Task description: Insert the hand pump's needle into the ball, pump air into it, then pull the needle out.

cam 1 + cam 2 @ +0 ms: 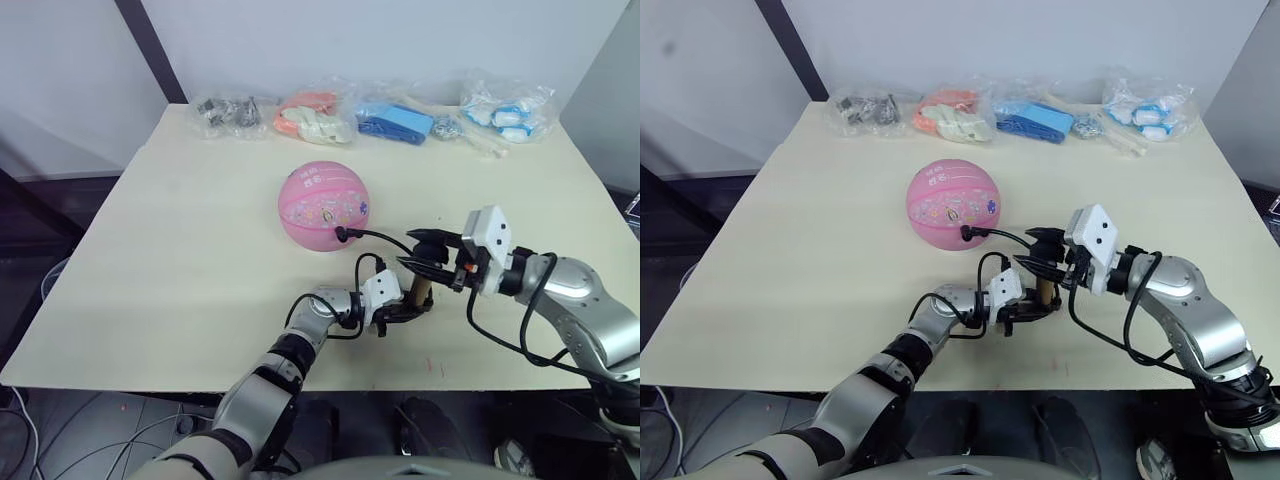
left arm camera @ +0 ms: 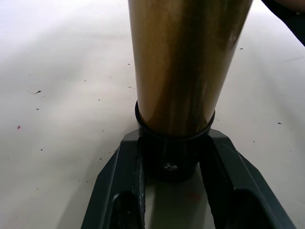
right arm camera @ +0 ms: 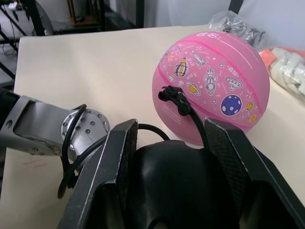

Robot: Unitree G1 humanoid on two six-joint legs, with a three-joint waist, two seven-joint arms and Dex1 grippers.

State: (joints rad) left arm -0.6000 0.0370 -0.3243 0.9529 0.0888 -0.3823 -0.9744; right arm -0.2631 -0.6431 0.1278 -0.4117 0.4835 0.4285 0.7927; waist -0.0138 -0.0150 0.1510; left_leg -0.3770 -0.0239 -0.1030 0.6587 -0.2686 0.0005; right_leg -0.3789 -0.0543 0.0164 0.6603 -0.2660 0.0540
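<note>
**Pump held upright by both grippers, hose plugged into the pink ball**

You are looking down over a pale cream table. Near its front edge, your left gripper is clenching the black bottom cap of the hand pump, whose gold-bronze barrel is standing upright on the tabletop. In the left wrist view the two black fingers are pressing against the cap on either side. Just to the right, your right gripper is reaching in level with the pump's top, and in the right wrist view its fingers are closing around the black handle.

A thin black hose is curving from the pump up to the ball, and its end fitting is sitting against the ball's near side. The ball is resting near the middle of the table, just beyond the pump. It is looking round and full, pink with pale seam lines and small space cartoons such as rockets and planets.

Along the far edge, clear bags of small items are lying in a row, dark pieces at the left, orange and blue in the middle, white and blue at the right. A pale wall is rising behind the table.
</note>
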